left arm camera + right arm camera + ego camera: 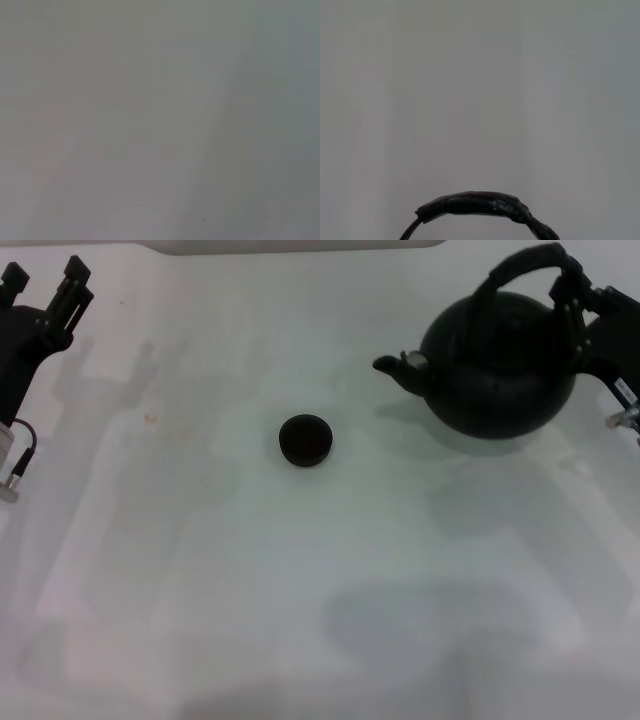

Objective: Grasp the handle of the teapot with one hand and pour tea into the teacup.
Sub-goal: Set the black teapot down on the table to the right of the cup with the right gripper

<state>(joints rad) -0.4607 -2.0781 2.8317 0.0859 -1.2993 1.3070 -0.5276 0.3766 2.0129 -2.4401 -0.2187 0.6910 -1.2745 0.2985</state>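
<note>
The round matte-black teapot [500,370] is held upright off the table at the far right, its short spout [392,366] pointing left toward the cup. Its arched black handle [520,265] rises over the lid; a wrapped stretch of the handle [475,205] fills the right wrist view's edge. My right gripper [572,290] sits at the right end of the handle, fingers closed around it. The tiny black teacup [304,439] rests alone mid-table, well left of the spout. No tea shows. My left gripper [45,275] hangs open at the far left, holding nothing.
The white table [300,590] spreads around the cup and pot, crossed by soft shadows. A pale object's edge [300,246] lies along the back. The left wrist view shows only blank table surface [160,120].
</note>
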